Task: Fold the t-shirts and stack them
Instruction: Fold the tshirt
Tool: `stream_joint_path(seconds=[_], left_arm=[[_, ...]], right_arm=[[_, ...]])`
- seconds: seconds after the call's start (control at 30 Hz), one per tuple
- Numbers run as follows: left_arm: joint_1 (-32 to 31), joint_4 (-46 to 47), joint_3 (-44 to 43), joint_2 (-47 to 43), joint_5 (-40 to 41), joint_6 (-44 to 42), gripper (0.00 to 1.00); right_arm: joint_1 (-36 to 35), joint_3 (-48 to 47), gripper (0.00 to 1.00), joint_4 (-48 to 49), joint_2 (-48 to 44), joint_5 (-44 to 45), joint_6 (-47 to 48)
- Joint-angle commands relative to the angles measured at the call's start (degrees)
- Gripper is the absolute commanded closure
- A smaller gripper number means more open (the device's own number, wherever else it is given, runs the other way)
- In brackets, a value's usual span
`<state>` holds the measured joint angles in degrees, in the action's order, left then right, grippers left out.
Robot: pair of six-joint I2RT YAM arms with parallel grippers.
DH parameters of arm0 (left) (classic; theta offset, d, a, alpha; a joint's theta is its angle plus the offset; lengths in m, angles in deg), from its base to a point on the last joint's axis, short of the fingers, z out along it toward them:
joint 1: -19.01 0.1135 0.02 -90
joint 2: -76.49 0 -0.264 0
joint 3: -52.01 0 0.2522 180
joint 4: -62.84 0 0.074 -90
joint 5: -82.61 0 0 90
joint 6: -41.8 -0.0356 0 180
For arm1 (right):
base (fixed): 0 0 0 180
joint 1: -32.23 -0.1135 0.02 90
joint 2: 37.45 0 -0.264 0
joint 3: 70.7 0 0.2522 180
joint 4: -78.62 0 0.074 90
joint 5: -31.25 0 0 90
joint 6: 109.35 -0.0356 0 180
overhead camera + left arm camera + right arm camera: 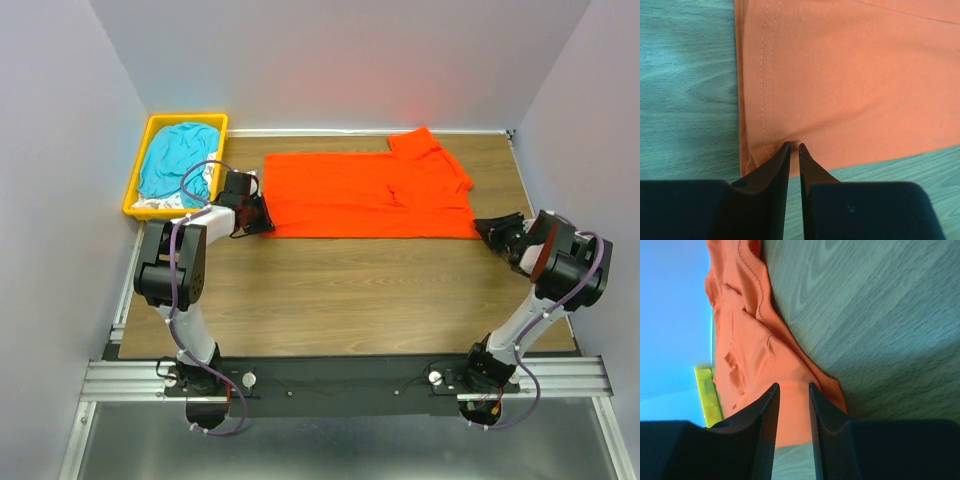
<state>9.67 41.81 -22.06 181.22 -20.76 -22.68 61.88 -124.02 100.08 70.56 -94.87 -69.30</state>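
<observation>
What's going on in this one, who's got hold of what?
Both arms are working on the orange shirt, which lies spread flat across the far part of the table. The left gripper is slightly open at the shirt's near left corner, beside the hem. The right gripper sits at the near right corner with its jaws a little apart, so no firm grip shows there yet. A teal shirt and some white cloth lie in the yellow bin at the far left.

orange t-shirt (pixel 850 75): cut off top, right | white fabric (pixel 160 203): mostly under teal t-shirt (pixel 180 160) | yellow bin (pixel 707 395): sliver only
</observation>
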Motion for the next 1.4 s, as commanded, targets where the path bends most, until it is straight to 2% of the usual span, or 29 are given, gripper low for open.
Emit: stream_joint_path(seconds=[0.0,0.27,0.3,0.4,0.5,0.73,1.0,1.1,1.2,1.3,1.37], left_arm=[[0.8,-6.3,1.9,1.4,2.3,-1.8,0.79],[2.1,-8.6,7.7,-3.6,3.1,-2.3,0.79],[2.2,-8.8,8.3,-4.2,3.0,-2.5,0.79],[2.6,-10.0,9.9,-5.7,3.9,-4.1,0.79],[3.5,-11.2,12.1,-7.2,4.1,-4.9,0.79],[4.1,-12.8,15.8,-10.7,1.0,-4.5,0.78],[3.8,-17.0,20.3,-17.6,-1.7,-4.3,0.78],[3.8,-18.7,18.8,-19.8,-1.1,-4.4,0.77],[3.9,-20.1,16.3,-21.7,0.3,-4.1,0.72],[3.9,-18.2,12.7,-24.3,3.2,-3.1,0.6],[3.8,-16.6,8.7,-24.3,6.8,-3.0,0.49]], right_arm=[[0.7,2.5,0.63,1.3,1.4,1.7,0.4],[3.5,7.2,0.64,-2.2,-1.2,3.6,0.3],[3.5,6.7,0.64,-4.4,-1.7,4.4,0.7],[3.5,3.4,0.66,-21.4,-3.3,8.7,3.7],[3.6,3.6,0.66,-27.3,-6.0,10.8,6.5],[3.9,8.3,0.66,-35.1,-15.4,14.6,6.1],[4.1,6.9,0.65,-53.2,-24.0,23.9,12.1],[4.1,7.0,0.64,-54.2,-25.8,23.9,14.1],[4.0,5.6,0.62,-55.3,-29.2,23.5,16.3],[2.6,1.5,0.59,-55.8,-31.4,22.9,18.7],[-0.7,-2.1,0.58,-55.9,-30.8,23.8,19.3]])
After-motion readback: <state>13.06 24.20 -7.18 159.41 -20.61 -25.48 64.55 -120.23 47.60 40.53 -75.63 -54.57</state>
